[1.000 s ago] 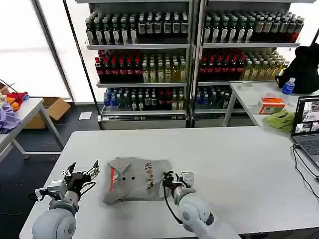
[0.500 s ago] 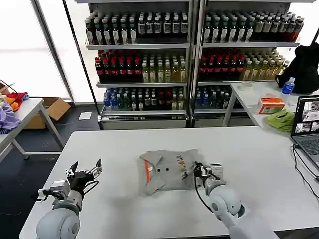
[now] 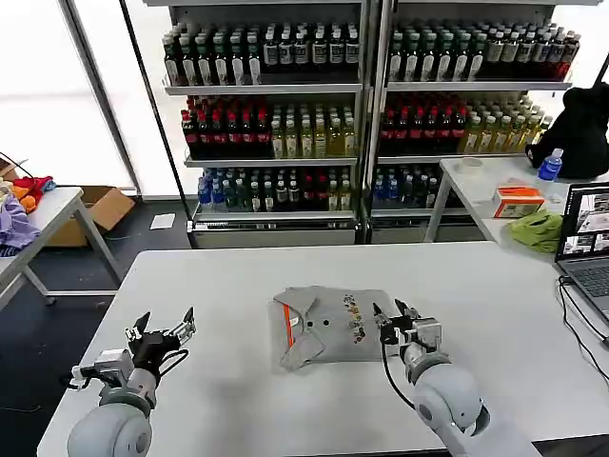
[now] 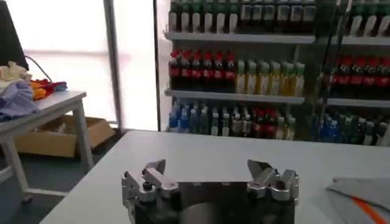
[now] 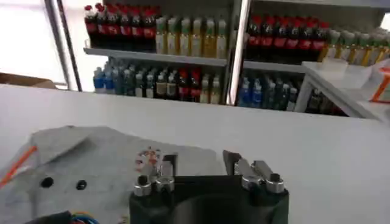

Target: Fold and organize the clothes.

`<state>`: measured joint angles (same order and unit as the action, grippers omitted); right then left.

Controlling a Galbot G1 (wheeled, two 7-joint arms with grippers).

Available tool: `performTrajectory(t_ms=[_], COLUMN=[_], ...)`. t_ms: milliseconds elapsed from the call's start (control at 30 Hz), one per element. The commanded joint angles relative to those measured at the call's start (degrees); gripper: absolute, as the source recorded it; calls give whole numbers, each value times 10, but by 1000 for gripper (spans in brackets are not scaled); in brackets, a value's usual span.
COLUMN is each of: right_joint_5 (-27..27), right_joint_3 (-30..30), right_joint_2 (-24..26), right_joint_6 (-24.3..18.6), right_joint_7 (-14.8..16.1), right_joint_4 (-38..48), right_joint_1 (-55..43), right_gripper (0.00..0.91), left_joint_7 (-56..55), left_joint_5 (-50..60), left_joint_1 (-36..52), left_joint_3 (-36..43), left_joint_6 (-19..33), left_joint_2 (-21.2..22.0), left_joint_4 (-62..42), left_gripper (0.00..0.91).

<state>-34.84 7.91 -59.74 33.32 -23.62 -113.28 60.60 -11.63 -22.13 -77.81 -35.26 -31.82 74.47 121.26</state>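
Observation:
A folded light grey shirt point(image 3: 328, 326) with orange collar trim and a small multicoloured print lies flat in the middle of the white table point(image 3: 238, 276). My right gripper point(image 3: 390, 311) stands open at the shirt's right edge, low over the table, with nothing between its fingers. In the right wrist view the shirt point(image 5: 97, 161) spreads out just ahead of the open right gripper point(image 5: 198, 161). My left gripper point(image 3: 164, 325) hovers open over bare table near the front left, well apart from the shirt. The left wrist view shows the open left gripper point(image 4: 210, 167) and a corner of the shirt point(image 4: 359, 193).
Drink shelves point(image 3: 362, 114) stand behind the table. A side table on the right holds a laptop point(image 3: 588, 238), a lime-green cloth lump point(image 3: 536, 230) and an orange box point(image 3: 519, 202). A purple and orange fabric heap point(image 3: 17, 205) sits on a table at the left.
The right gripper slid the shirt rightwards from the table's front left to its middle, then let go and opened. The left gripper stayed nearly still.

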Motion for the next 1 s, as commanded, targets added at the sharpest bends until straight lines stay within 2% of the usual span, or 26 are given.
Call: performTrajectory(t_ms=[33, 100, 133, 233, 733, 1000], right_joint_5=[-102, -122, -152, -193, -262, -257], right_joint_3=[-19, -18, -15, -6, 9, 11], right_joint_2=[10, 13, 13, 8, 12, 7], right_joint_6=[1, 1, 1, 1, 2, 1], right_joint_7=[-42, -50, -65, -86, -115, -114], right_joint_4=[-71, -65, -61, -61, -55, -40], right_joint_1=[65, 67, 69, 69, 80, 79], right_gripper=[907, 907, 907, 907, 907, 907], left_joint_7=[2, 3, 3, 4, 5, 19], left_joint_5=[2, 3, 4, 3, 8, 26], left_joint_1=[-10, -13, -15, -16, -10, -14], left_joint_3=[1, 0, -1, -3, 5, 0], left_joint_6=[0, 0, 1, 0, -5, -9], left_joint_2=[5, 6, 6, 4, 3, 3], left_joint_4=[2, 2, 1, 1, -7, 2], left_gripper=[907, 907, 907, 907, 907, 907])
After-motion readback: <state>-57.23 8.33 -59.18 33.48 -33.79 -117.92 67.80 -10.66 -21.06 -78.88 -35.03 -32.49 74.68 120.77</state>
